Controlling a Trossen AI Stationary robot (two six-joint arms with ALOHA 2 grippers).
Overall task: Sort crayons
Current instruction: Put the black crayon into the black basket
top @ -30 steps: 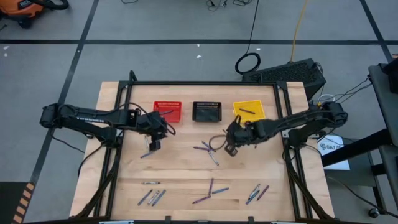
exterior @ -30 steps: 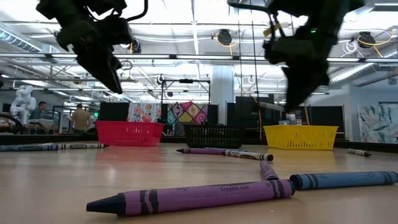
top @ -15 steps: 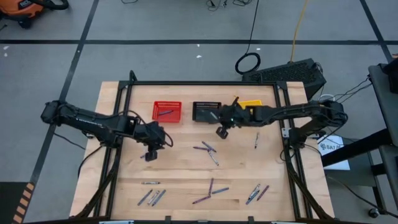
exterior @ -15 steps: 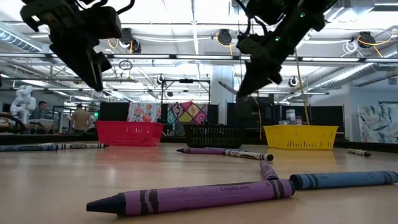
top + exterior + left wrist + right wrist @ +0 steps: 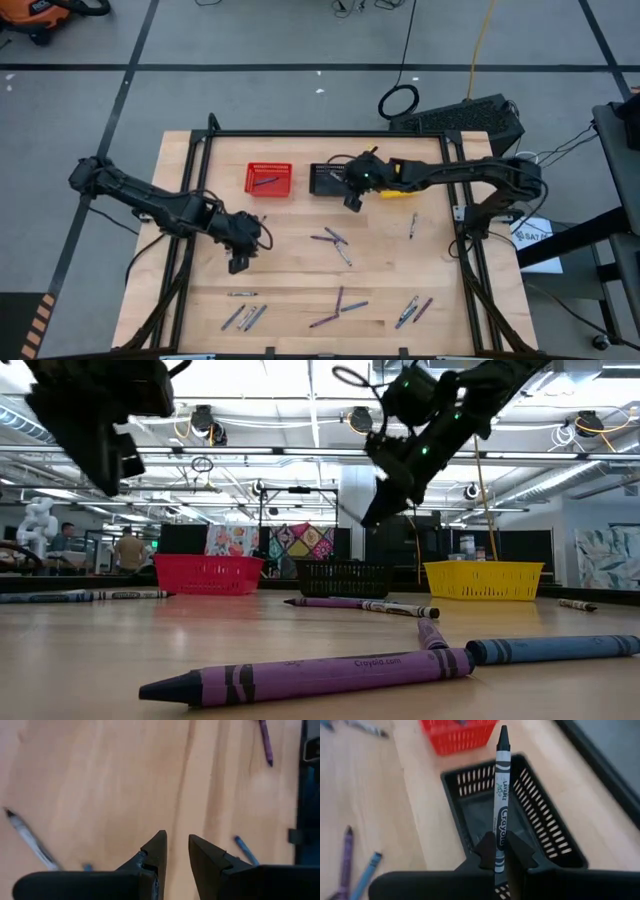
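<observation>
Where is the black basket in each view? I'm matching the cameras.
High: black basket at the table's far edge, middle of three, by the right gripper.
Low: centre background.
Left wrist: cannot tell.
Right wrist: centre, behind the held crayon.
Shared landmark: red basket.
</observation>
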